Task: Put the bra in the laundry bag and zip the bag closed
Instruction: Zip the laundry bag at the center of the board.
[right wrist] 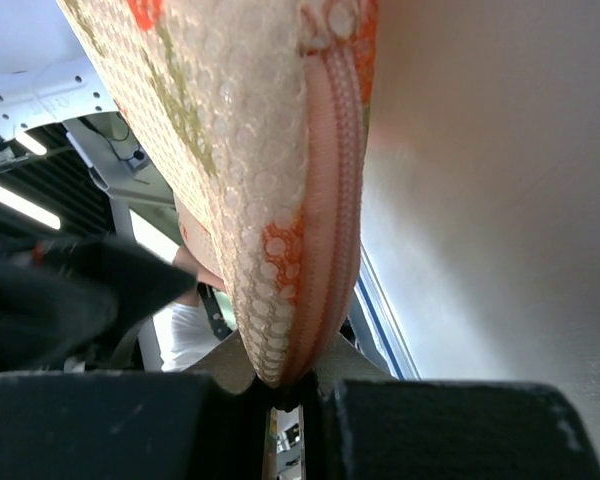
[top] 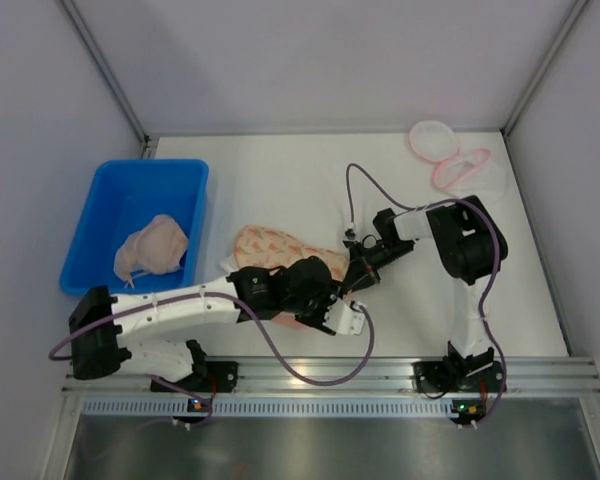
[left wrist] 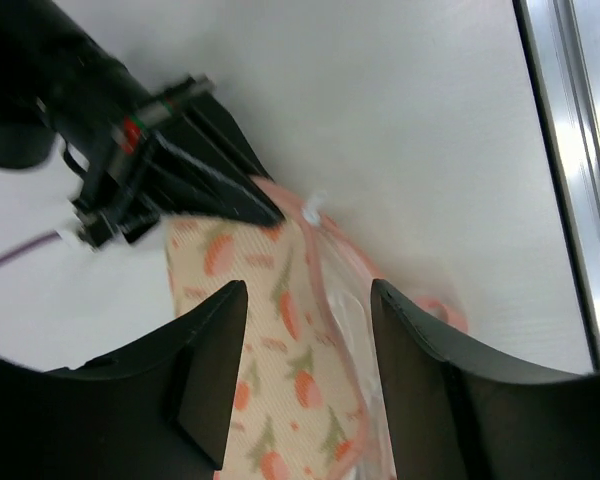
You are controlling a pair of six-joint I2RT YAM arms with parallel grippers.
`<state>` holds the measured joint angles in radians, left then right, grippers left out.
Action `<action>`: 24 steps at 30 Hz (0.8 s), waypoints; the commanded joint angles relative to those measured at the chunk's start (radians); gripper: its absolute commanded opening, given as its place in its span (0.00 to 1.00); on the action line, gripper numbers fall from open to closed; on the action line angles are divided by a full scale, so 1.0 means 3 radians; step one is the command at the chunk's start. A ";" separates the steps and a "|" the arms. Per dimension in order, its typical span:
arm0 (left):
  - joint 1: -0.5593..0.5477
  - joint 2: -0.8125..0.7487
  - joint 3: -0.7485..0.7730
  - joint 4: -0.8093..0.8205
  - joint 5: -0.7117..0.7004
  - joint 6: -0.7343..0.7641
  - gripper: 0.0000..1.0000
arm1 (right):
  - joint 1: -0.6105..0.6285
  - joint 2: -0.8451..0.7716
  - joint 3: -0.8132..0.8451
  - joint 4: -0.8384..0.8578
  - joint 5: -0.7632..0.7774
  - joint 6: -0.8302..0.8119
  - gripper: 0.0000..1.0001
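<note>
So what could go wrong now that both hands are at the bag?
The right hand pinches only the thin zipper edge of the laundry bag, so it might slip out. The left hand moves open above the bag, very near the right hand, so they could bump. A bra lies in the blue bin; zipping now may leave it out.

A robotics lab cell; white table point(top: 280, 180) boxed in by plain grey panels point(top: 40, 120), aluminium rail point(top: 330, 372) at its near edge.
</note>
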<state>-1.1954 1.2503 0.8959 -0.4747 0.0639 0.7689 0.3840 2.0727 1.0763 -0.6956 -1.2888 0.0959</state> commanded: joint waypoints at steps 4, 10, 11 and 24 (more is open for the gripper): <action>-0.0259 0.0751 0.0741 -0.0381 0.0115 0.0605 0.54 | -0.0012 -0.0011 0.0048 0.0018 -0.0178 0.0028 0.00; -0.0454 0.1429 0.1327 -0.0850 0.0002 0.0940 0.51 | -0.0002 -0.0017 0.0032 0.0038 -0.0152 0.0048 0.00; -0.0454 0.1517 0.1415 -0.0953 -0.0018 0.0955 0.49 | -0.0002 -0.0016 0.0032 0.0038 -0.0152 0.0048 0.00; -0.0454 0.2035 0.1539 -0.1071 -0.0842 0.1072 0.47 | -0.0002 -0.0027 -0.0019 0.0054 -0.0122 0.0038 0.00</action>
<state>-1.3323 1.8614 1.3476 -0.7685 -0.1139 1.0538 0.3840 2.0727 1.0737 -0.6876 -1.2949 0.1162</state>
